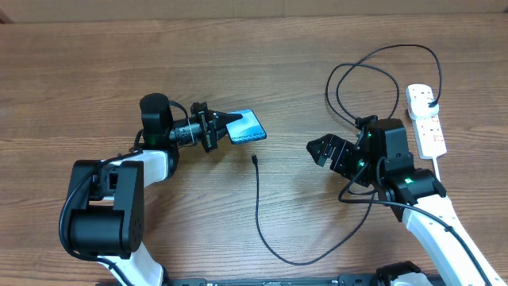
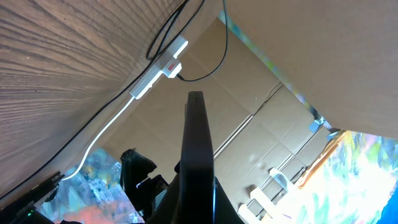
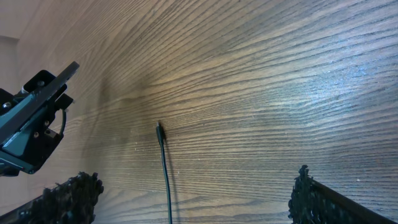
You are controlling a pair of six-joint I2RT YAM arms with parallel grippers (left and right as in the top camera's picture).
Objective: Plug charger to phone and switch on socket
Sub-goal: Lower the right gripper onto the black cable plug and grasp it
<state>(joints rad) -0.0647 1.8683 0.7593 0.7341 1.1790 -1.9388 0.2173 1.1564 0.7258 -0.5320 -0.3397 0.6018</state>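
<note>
Overhead, shows left gripper (image 1: 218,129) clamped on the phone (image 1: 248,127) left of centre, likely steadying it for plugging, with charger tip (image 1: 255,160) just below, right gripper (image 1: 324,149) spread wide at centre right, socket (image 1: 427,119) far right. From left wrist, looks along the phone's edge toward the socket at upper left. From right wrist, frames the tip on the wood between wide fingers (image 3: 68,196), seemingly lined up for pickup.

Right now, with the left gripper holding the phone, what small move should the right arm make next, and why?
Probably bring the open right gripper down to the charger tip and close on it. The tip lies loose on the table, unplugged, between the two arms, and the left gripper has the phone clamped, ready to receive it.
</note>
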